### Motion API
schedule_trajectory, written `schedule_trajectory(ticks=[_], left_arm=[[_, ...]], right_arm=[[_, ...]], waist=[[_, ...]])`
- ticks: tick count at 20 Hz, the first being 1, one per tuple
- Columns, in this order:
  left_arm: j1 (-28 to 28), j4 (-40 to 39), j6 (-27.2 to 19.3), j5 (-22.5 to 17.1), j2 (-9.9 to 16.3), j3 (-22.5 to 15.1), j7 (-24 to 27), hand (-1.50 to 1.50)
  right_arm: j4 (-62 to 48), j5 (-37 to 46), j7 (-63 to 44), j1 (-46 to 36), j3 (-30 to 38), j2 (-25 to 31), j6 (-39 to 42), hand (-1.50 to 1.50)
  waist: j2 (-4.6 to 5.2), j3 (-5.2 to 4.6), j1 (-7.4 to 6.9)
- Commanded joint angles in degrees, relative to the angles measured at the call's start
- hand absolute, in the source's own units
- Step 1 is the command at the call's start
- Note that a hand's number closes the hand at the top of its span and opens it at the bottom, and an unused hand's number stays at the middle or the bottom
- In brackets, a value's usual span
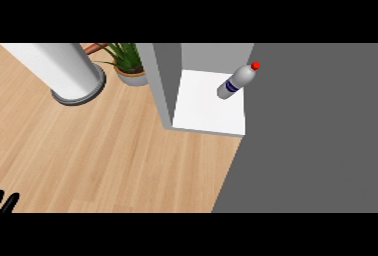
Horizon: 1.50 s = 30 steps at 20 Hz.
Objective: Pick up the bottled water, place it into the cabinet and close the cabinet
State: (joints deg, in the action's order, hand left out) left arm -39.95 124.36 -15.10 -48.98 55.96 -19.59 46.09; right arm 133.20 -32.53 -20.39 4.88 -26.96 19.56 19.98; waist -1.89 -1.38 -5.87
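Bottled water (pixel 238 81): grey, blue band, red cap, inside cabinet (pixel 210 107); left hand (pixel 7 201) fingers straight.

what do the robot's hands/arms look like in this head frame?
Barely any of it shows. Only the left hand is visible: a few thin black fingertips at the lower-left edge, over the wooden floor. No markings or cables can be seen. Neither forearm and no right hand are in frame.

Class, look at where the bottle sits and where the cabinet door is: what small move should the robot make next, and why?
Probably begin swinging the grey cabinet door shut. The bottled water already sits on the white shelf inside the cabinet, free of any hand. Only the left hand shows, at the lower left edge, far from the door.
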Motion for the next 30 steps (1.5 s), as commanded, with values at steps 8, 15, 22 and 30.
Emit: schedule_trajectory(ticks=[8, 15, 22, 30], left_arm=[[-3.33, -1.22, 6.17, -2.96, 2.74, 6.22, 2.55, -1.50], [-7.83, -1.82, 11.95, -3.63, 3.72, 8.94, 5.63, -1.50], [-15.94, -7.49, 19.61, -5.73, 3.19, 16.26, 10.75, -1.50], [-26.63, -9.39, 29.68, -6.56, 0.53, 23.91, 14.03, -1.50]], right_arm=[[-5.72, 6.84, -11.67, -19.26, -7.96, -13.40, -13.37, 1.50], [-16.30, -2.28, -19.77, -37.84, -10.54, -19.29, -15.84, 1.50], [-31.16, -13.38, -21.40, -54.51, -2.13, -19.50, -19.64, 1.50], [-41.64, -18.65, -18.22, -53.61, 0.73, -19.56, -18.96, 1.50]], waist=[[1.37, 0.37, -3.14], [1.53, 0.93, -3.98], [1.81, 1.23, -0.61], [1.69, 1.43, 2.67]])
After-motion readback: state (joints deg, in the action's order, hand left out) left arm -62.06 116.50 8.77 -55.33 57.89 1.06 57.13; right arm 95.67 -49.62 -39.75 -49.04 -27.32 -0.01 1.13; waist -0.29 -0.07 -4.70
